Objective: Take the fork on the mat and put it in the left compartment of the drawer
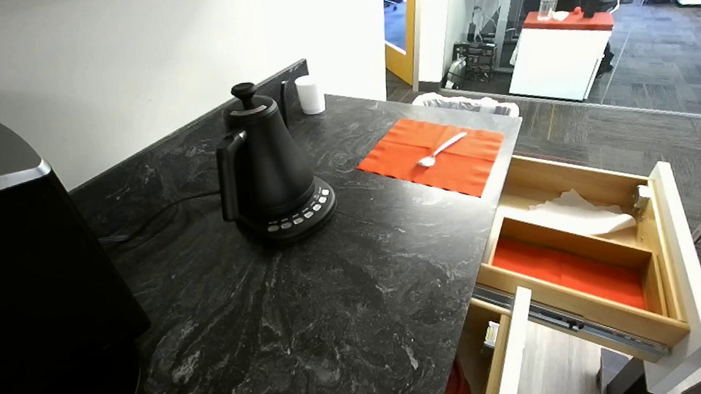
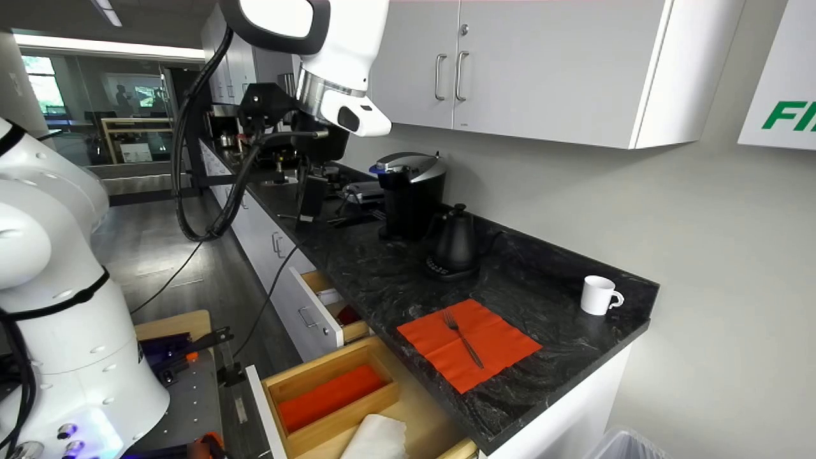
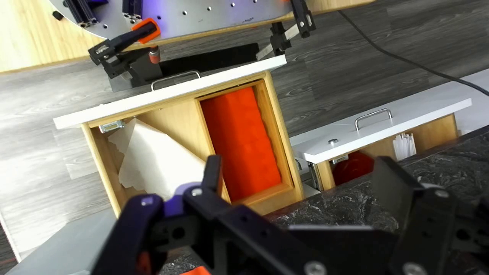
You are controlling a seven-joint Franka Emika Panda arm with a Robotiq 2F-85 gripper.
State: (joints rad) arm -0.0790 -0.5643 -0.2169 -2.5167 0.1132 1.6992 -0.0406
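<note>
On your worktop (image 2: 376,274) one kettle (image 2: 456,242) and one mug (image 2: 597,296) stand apart from the mat (image 2: 503,344), where one fork (image 2: 463,340) lies; the mug's handle (image 2: 620,296) shows only in an exterior view. White paper (image 3: 156,160) lies in the drawer (image 3: 172,91) beside the left compartment (image 3: 244,141); a second drawer (image 3: 382,131) is out too. Your end effector (image 3: 300,168) is released, spread wide

Mat (image 3: 197,271) down to a cut-off sliver at the wrist view's bottom edge

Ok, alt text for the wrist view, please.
Open wooden drawer seen from above: an orange-red-floored compartment beside a section holding white paper. An open, empty claw spans the foreground; at picture right, another open drawer and dark countertop.
</note>
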